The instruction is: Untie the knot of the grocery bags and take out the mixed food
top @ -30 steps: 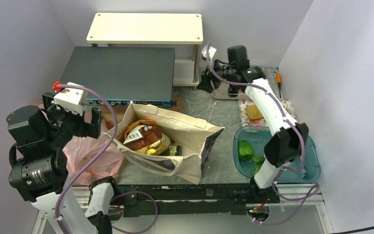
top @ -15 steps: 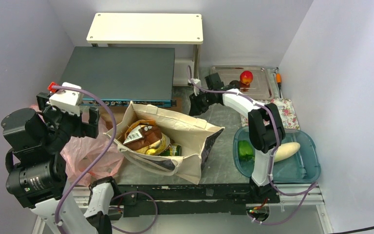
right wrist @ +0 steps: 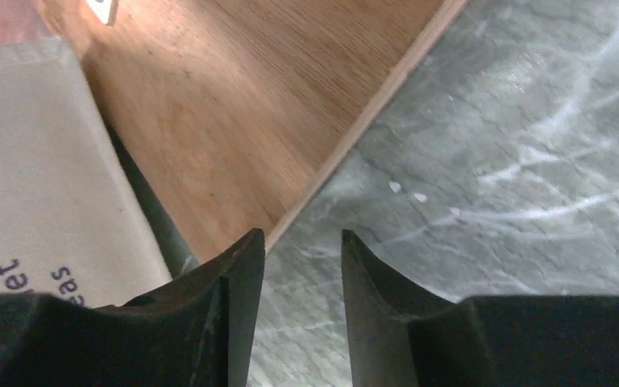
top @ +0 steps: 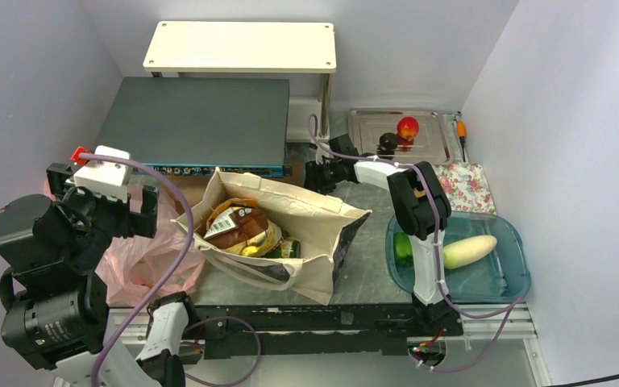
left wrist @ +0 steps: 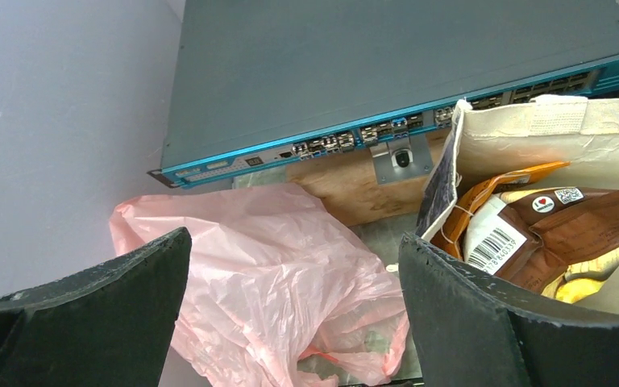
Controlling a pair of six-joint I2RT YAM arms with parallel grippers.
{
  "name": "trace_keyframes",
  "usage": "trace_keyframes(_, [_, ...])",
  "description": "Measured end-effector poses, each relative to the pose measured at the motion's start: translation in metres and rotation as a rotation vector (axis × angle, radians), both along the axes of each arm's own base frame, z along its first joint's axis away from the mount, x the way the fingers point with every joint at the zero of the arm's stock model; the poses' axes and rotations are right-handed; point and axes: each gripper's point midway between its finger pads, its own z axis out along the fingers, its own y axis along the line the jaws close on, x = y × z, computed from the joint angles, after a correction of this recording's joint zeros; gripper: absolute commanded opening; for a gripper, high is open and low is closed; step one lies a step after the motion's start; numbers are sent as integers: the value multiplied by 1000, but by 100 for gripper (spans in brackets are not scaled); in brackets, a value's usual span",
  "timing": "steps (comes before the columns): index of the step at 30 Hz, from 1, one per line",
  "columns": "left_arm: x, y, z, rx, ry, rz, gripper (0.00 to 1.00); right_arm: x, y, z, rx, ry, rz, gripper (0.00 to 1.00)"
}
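Pink bag (left wrist: pixel 234 266) lies under wide-spread left tool (left wrist: pixel 294 242); right tool (right wrist: pixel 301 242), narrowly parted, beside tote (top: pixel 314 216) edge.

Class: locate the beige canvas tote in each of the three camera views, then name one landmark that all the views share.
Top external: the canvas tote lies at the centre, mouth open, between the two arms.
Left wrist: its open mouth fills the right edge.
Right wrist: a beige panel with dark lettering at the left edge.
Shared landmark: the wooden board just beyond the tote.
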Motion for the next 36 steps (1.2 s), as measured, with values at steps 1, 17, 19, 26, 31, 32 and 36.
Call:
trace_keyframes(1, [-2, 1, 1, 5, -1, 6, 99, 1, 3, 1, 13, 8, -1, 47])
trace_keyframes(17, [-4, 12, -7, 25, 55, 60, 99, 11, 33, 3, 86, 135, -14, 49])
trace_keyframes(19, [-5, 13, -8, 28, 60, 65, 99, 12, 34, 3, 80, 159, -22, 48])
trace_keyframes(26, [-9, 18, -9, 41, 68, 96, 99, 12, 35, 3, 71, 199, -40, 47])
trace_keyframes(31, [-12, 20, -12, 40, 83, 112, 99, 13, 37, 2, 63, 221, -51, 46])
trace_keyframes(32, [-13, 21, -13, 40, 87, 115, 99, 13, 37, 2, 61, 231, -55, 46])
trace_keyframes(36, [-13, 22, -14, 41, 90, 123, 99, 14, 38, 3, 60, 257, -70, 46])
